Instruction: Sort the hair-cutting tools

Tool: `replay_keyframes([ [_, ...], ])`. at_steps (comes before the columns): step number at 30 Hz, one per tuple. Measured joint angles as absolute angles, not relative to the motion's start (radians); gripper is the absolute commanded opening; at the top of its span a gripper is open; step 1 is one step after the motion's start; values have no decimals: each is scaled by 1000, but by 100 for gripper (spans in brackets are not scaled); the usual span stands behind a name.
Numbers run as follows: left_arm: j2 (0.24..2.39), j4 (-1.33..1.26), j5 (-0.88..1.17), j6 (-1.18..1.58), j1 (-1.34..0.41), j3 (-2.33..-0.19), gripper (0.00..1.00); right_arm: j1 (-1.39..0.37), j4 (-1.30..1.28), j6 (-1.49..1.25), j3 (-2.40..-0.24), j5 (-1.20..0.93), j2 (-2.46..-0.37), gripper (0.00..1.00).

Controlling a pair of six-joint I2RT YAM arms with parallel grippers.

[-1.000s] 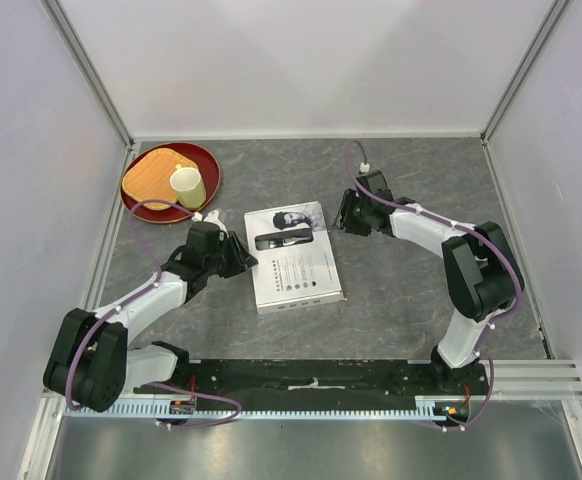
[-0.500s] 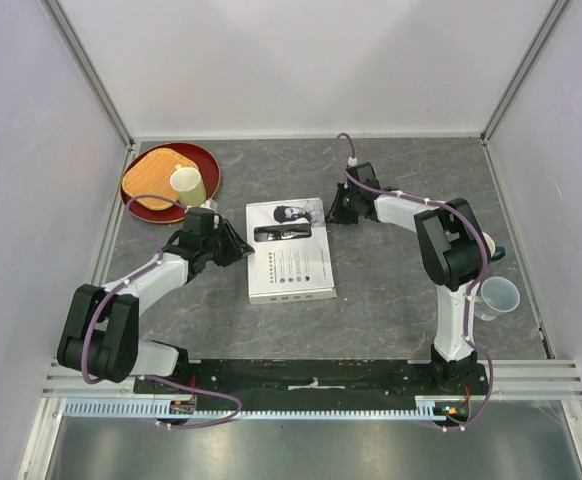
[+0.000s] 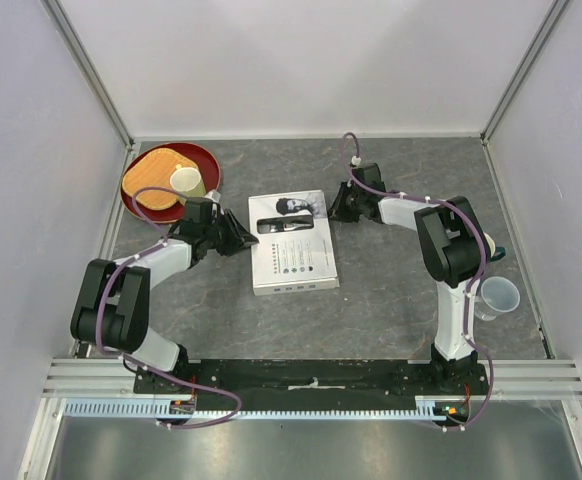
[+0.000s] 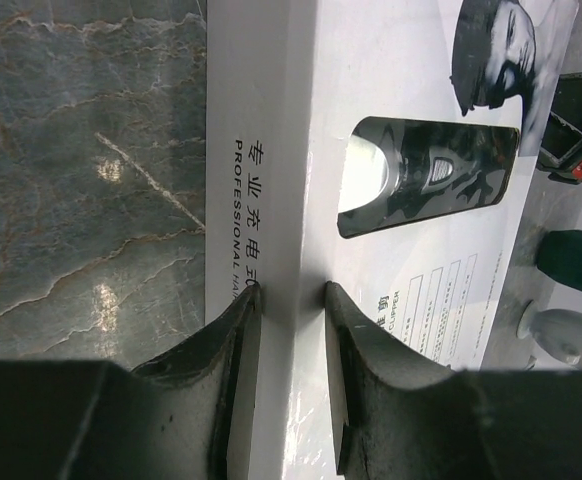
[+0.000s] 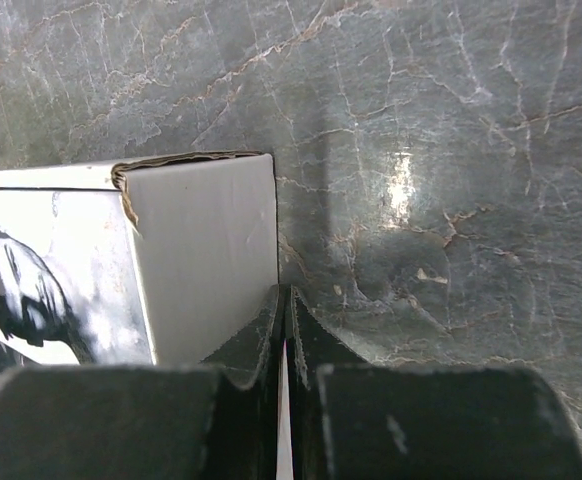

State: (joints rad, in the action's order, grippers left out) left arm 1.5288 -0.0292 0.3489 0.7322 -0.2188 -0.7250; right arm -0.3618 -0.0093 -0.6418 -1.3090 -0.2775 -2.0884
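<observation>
Clipper lies inside the closed box at frame centre, visible through the window.

Top view: within the last second the box has slid slightly toward the top of the frame. The right gripper has reached its upper right corner. The left gripper is at its left edge.

Left wrist view: the fingers straddle the box edge.

Right wrist view: the jaws have closed to a slit, beside the box.

Judgement: the box is braced for opening, and no tool is sorted yet.
</observation>
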Motion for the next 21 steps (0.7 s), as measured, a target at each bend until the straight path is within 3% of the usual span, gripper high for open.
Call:
replay_keyframes([
  [6,1545,-49,377,731,-210,-727,36,-369,13,-643,-1304,-258,-2088,6],
  [9,1544,-51,375,731,-211,-727,43,-379,3,-650,-1304,-215,-2083,9],
  [12,1535,-46,349,732,-215,-727,49,-416,-84,-684,-1303,-74,-2039,23],
  [15,1499,-25,297,732,-226,-714,51,-449,-183,-715,-1288,64,-1940,32],
  [21,1367,69,197,731,-233,-686,53,-456,-293,-722,-1283,218,-1748,33],
])
